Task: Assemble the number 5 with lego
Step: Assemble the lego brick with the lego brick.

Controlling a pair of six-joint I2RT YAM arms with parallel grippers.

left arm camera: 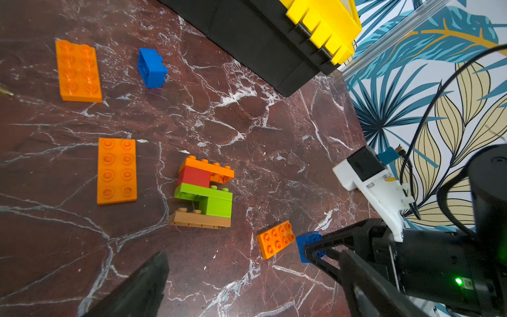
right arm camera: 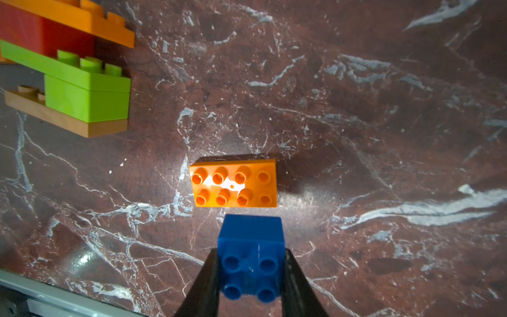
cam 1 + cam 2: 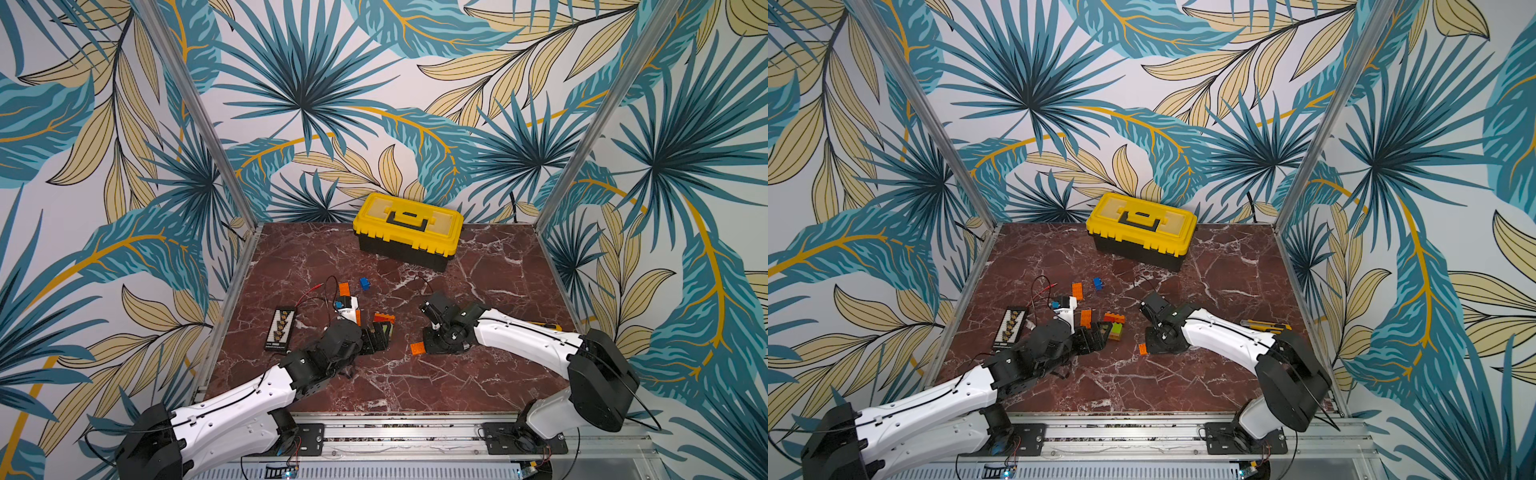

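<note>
My right gripper (image 2: 251, 254) is shut on a small blue lego brick (image 2: 251, 241), studs facing the camera. It is held low, right beside a loose orange oblong (image 2: 234, 184); the left wrist view shows the same blue brick (image 1: 307, 241) and orange oblong (image 1: 275, 239). A joined stack (image 1: 204, 192) of orange, red, two lime green and tan bricks lies to the left, seen in a top view (image 3: 1115, 326). My left gripper (image 1: 255, 288) stands open and empty, near this stack (image 3: 384, 322). Two more orange oblongs (image 1: 78, 71) (image 1: 116, 171) and a second blue brick (image 1: 152, 68) lie further back.
A yellow-and-black toolbox (image 3: 407, 228) stands at the back of the marble table (image 3: 498, 291). A utility knife (image 3: 1264, 326) lies by the right arm. A black board with wires (image 3: 280, 332) sits at the left edge. A metal rail (image 3: 395, 432) runs along the front.
</note>
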